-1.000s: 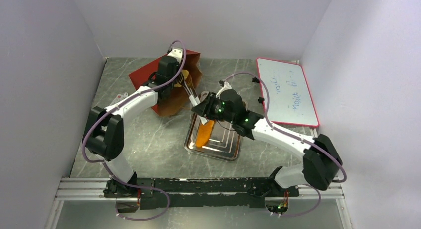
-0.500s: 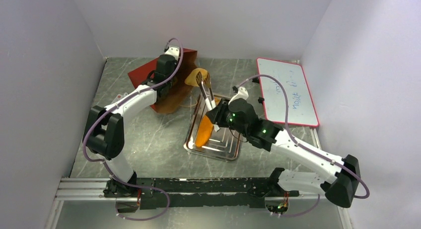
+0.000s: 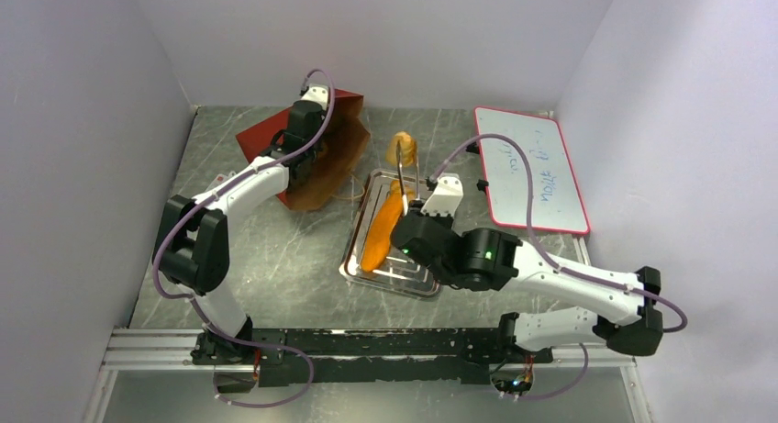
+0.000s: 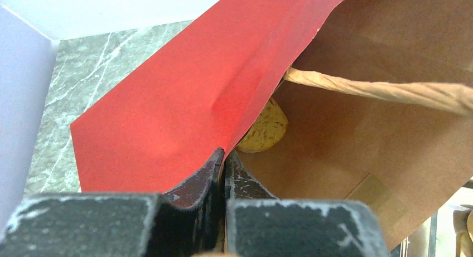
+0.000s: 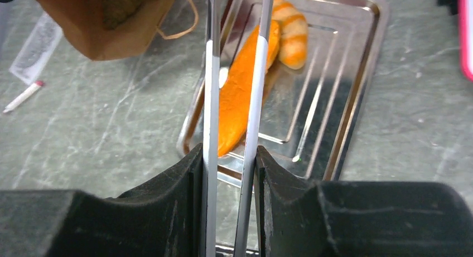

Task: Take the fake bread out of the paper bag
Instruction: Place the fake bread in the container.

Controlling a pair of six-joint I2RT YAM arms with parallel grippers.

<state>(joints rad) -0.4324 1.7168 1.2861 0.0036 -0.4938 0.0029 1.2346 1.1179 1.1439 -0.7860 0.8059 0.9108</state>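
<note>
The rust-red paper bag (image 3: 316,161) lies open at the back left. My left gripper (image 4: 224,156) is shut on the bag's upper edge and holds it open; a yellowish pastry (image 4: 266,129) sits inside, under a cord handle (image 4: 379,91). My right gripper (image 5: 228,156) is shut on metal tongs (image 5: 211,73). In the top view the tongs (image 3: 406,180) grip a golden pastry (image 3: 401,150) in the air above the far end of the silver tray (image 3: 424,274). An orange loaf (image 5: 237,101) and a croissant (image 5: 293,37) lie in the tray (image 5: 357,101).
A red-framed whiteboard (image 3: 532,171) lies at the right. A white paper strip (image 5: 39,45) and a small white stick (image 5: 22,97) lie on the table left of the tray. Walls close in the back and both sides.
My right arm has drawn the tongs out of the bag's mouth and to the right, carrying a pastry over the tray's far end. The left gripper keeps its hold on the bag.
</note>
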